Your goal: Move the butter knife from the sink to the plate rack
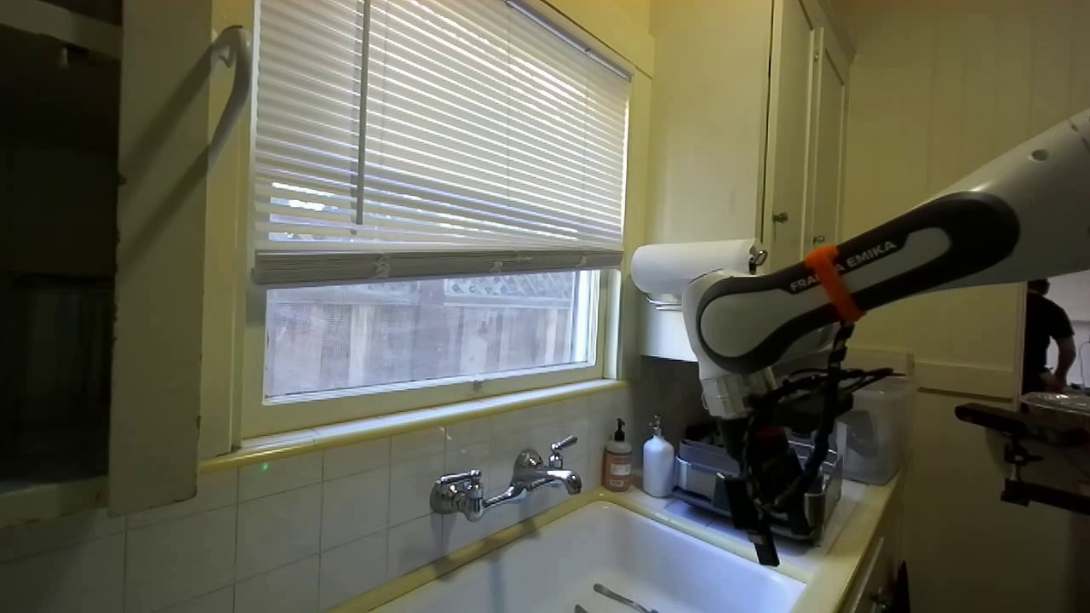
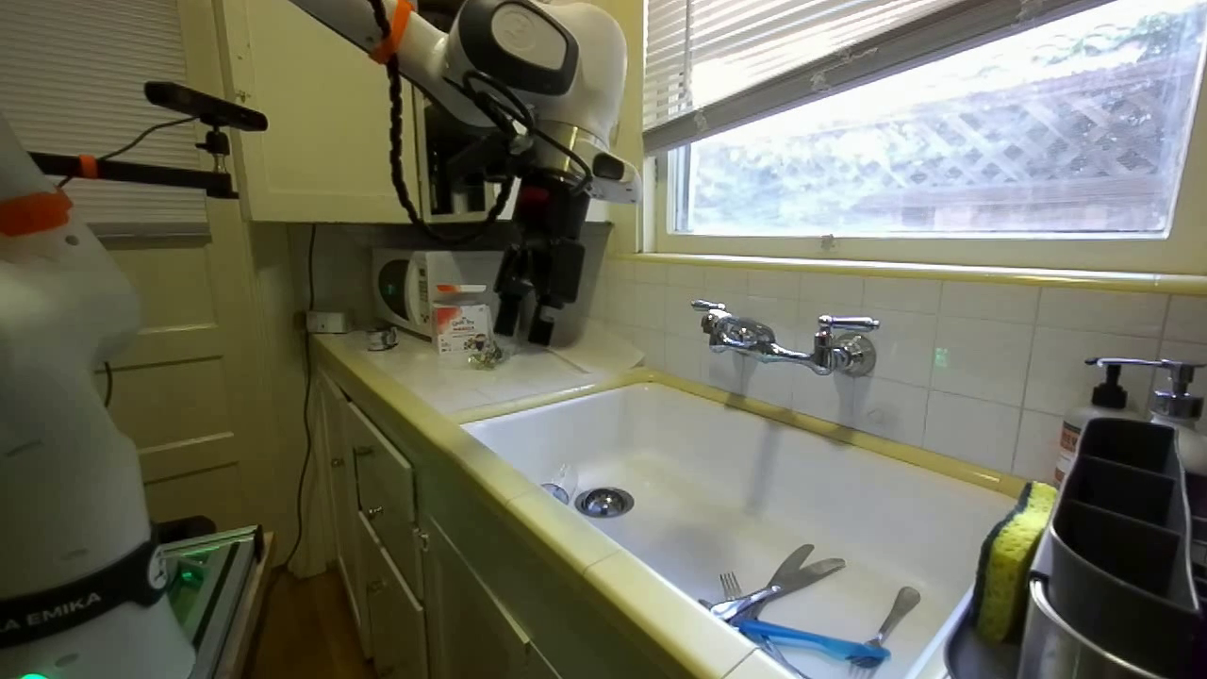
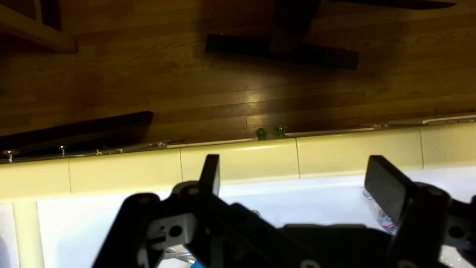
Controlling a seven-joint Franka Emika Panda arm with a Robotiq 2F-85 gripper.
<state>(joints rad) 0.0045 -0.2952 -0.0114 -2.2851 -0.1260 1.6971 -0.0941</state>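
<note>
Fingers [image 3: 386, 190] point down, parted above the sink [image 2: 849, 500]

The robot's gripper [image 1: 780, 538] points down and, in an exterior view, hides part of the plate rack [image 1: 700, 478]. Two pump bottles [image 1: 657, 466] (one is white) stand by the sink [image 1: 673, 558], and silverware [image 1: 622, 597] lies inside.

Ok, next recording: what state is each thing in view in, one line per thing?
Hand, open, holding nothing
Sink, no standing water visible
Cutlery, lying loose in the sink
Tap, no water seen running
Plate rack, beside the sink, only partly visible
Blind, lowered partway
Curved-handled cupboard door, open
Knobbed upper cupboard doors, apparently shut
Sponge, standing on edge
Pump bottles, upright
</note>
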